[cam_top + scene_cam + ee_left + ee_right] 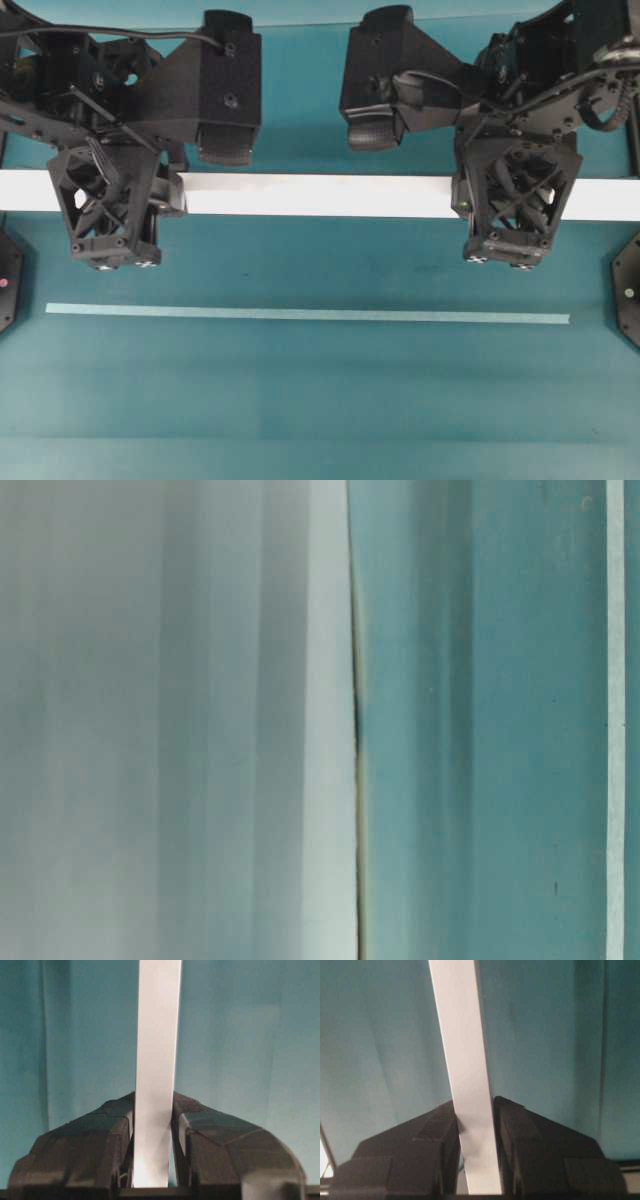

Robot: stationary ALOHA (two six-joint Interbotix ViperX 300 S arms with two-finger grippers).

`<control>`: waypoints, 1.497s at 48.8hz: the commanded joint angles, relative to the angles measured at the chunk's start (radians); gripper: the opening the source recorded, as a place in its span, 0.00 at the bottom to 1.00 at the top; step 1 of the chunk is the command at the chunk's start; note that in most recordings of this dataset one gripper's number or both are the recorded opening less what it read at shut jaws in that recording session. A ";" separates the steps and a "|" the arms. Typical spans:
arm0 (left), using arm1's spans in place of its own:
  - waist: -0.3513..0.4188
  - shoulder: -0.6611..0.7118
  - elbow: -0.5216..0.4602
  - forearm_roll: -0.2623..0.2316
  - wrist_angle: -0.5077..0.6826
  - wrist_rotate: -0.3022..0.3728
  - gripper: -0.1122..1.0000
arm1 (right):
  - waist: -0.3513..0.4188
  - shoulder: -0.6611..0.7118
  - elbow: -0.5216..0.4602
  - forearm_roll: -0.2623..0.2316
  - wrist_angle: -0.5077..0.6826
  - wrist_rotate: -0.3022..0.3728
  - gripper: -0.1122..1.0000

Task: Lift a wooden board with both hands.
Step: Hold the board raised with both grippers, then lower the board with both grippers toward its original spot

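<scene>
The white wooden board (pixel 320 195) runs across the whole overhead view over the teal table. My left gripper (pixel 108 195) is shut on it near its left end. My right gripper (pixel 512 195) is shut on it near its right end. In the left wrist view the board (pixel 157 1035) runs straight up from between the two black fingers of the left gripper (pixel 154 1105), which press on its edges. In the right wrist view the board (pixel 460 1035) leans slightly left between the fingers of the right gripper (pixel 474 1105). I cannot tell how high the board is above the table.
A thin pale-teal tape strip (pixel 300 314) lies on the table in front of the board and also shows in the table-level view (pixel 615 720). Black round bases sit at the right edge (pixel 628 290) and left edge (pixel 8 280). A blurred pale surface (pixel 180 720) fills the table-level view's left half.
</scene>
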 commanded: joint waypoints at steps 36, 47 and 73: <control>0.003 -0.054 0.252 0.005 -0.179 -0.015 0.26 | 0.017 0.006 0.232 -0.037 -0.207 0.009 0.30; 0.003 -0.051 0.345 0.005 -0.264 -0.009 0.26 | 0.018 0.006 0.368 -0.037 -0.313 0.002 0.30; -0.018 -0.035 0.520 0.005 -0.410 -0.092 0.26 | 0.020 0.017 0.529 -0.038 -0.494 -0.084 0.30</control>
